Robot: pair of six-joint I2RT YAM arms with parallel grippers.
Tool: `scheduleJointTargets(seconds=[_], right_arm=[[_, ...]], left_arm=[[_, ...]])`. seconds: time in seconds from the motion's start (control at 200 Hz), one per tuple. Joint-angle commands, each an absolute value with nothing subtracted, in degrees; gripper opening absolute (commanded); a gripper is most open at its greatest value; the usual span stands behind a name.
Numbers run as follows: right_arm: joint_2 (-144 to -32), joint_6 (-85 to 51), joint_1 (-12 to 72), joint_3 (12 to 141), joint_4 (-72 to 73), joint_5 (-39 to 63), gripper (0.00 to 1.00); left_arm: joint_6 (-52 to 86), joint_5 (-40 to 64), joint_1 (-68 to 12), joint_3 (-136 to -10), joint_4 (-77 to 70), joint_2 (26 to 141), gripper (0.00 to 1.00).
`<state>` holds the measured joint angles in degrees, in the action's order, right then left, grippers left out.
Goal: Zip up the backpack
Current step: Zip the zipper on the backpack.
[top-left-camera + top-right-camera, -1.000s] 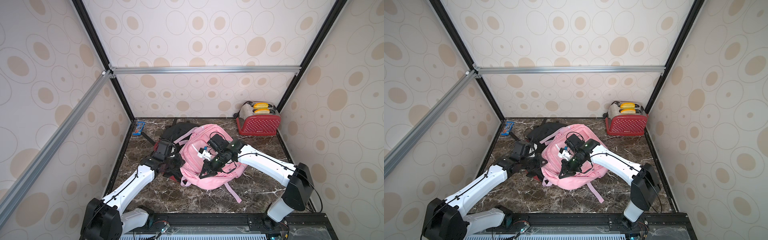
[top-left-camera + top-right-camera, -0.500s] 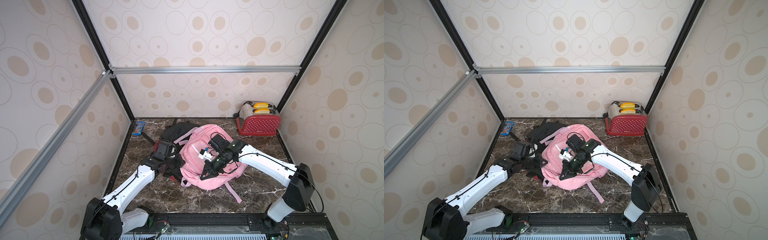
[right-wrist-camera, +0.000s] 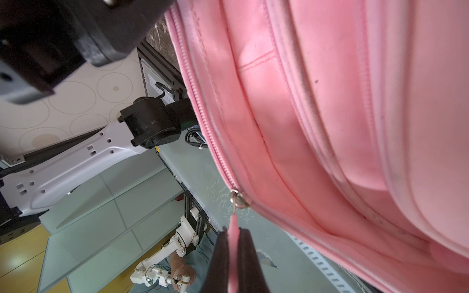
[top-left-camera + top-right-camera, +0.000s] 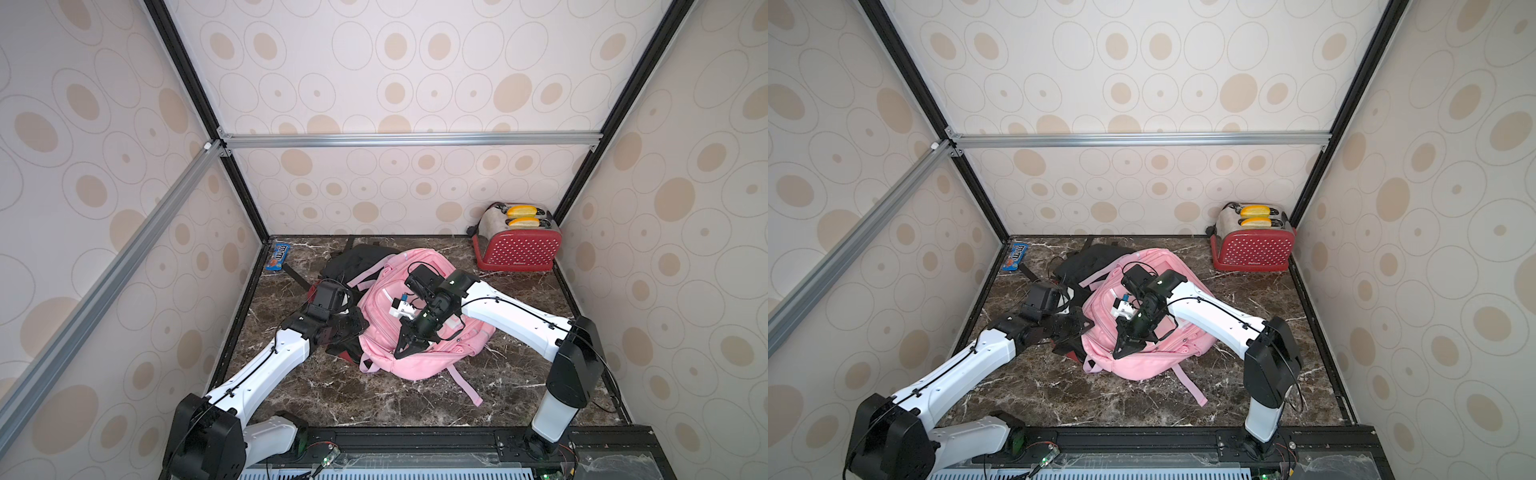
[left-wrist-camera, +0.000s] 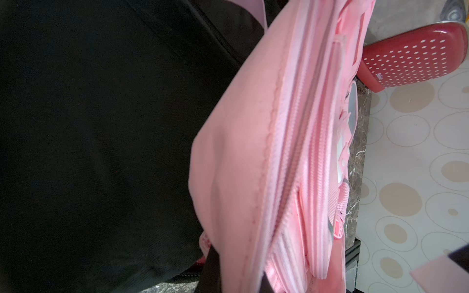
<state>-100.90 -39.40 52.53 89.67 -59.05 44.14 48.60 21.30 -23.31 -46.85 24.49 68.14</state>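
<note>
The left gripper (image 4: 360, 327) was largely buried where it met the edge of the pink backpack (image 4: 419, 361). Its wrist view showed only cut-off dark fingers (image 5: 210, 266), set narrowly apart with what looked like a fold of pink fabric pinched between them. The right gripper (image 3: 233, 237) was plain in its own wrist view, jaws closed on the soft pink pull tab (image 3: 233, 225) hanging from a small metal slider (image 3: 238, 199). A run of pink zipper teeth (image 3: 203, 114) showed on one side of that slider, but the far side could not be made out. In both top views the right gripper's dark fingers pointed down onto the backpack's near face (image 4: 1119, 353), and the tab itself was too small to see. The backpack lay about mid-table on the dark, white-veined marble top (image 4: 332, 395). It slumped between the two arms, its far-left part resting on one black bag (image 4: 357, 257) whose shape was mostly covered. There were two white-and-black arms, two bags, one toaster and one sweet packet. A flat pink strap (image 4: 463, 384) trailed from the backpack toward the near edge. The toaster (image 4: 517, 249) stood in the far right corner, red with white dots below a metal top. Two rounded yellow pieces (image 4: 521, 211) sat in its slots. The glossy blue packet (image 4: 277, 257) lay by the far left wall.
</note>
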Motion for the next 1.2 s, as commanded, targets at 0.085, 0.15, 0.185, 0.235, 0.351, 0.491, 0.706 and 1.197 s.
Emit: scheduleJointTargets(seconds=[0.085, 0.15, 0.185, 0.235, 0.351, 0.491, 0.706, 1.197], right_arm=[[-103.6, -38.0, 53.3, 96.0, -58.6, 47.7, 0.00], [-104.9, -38.2, 53.3, 97.9, -58.8, 48.1, 0.00], [-105.4, -38.3, 53.3, 99.1, -58.8, 48.2, 0.00], [-106.3, -38.2, 53.3, 100.6, -59.2, 48.3, 0.00], [-108.6, -36.9, 53.3, 105.2, -62.0, 48.0, 0.00], [-110.7, -36.0, 53.3, 108.8, -64.2, 47.6, 0.00], [-113.2, -36.9, 53.4, 111.5, -63.3, 48.6, 0.00], [-117.9, -40.4, 53.6, 118.0, -58.3, 50.0, 0.00]], left_arm=[[47.6, 22.1, -23.3, -49.3, 21.2, 67.8, 0.00], [47.7, 22.1, -23.2, -49.1, 21.2, 67.5, 0.00], [47.7, 22.1, -23.3, -49.2, 21.2, 67.3, 0.00], [47.7, 22.1, -23.3, -49.0, 21.2, 67.2, 0.00], [47.6, 22.2, -23.2, -49.0, 21.3, 67.0, 0.00], [47.7, 22.5, -23.3, -49.0, 21.3, 66.9, 0.00], [47.6, 22.8, -23.3, -49.1, 21.3, 66.7, 0.00], [47.7, 23.2, -23.2, -49.1, 21.1, 65.6, 0.00]])
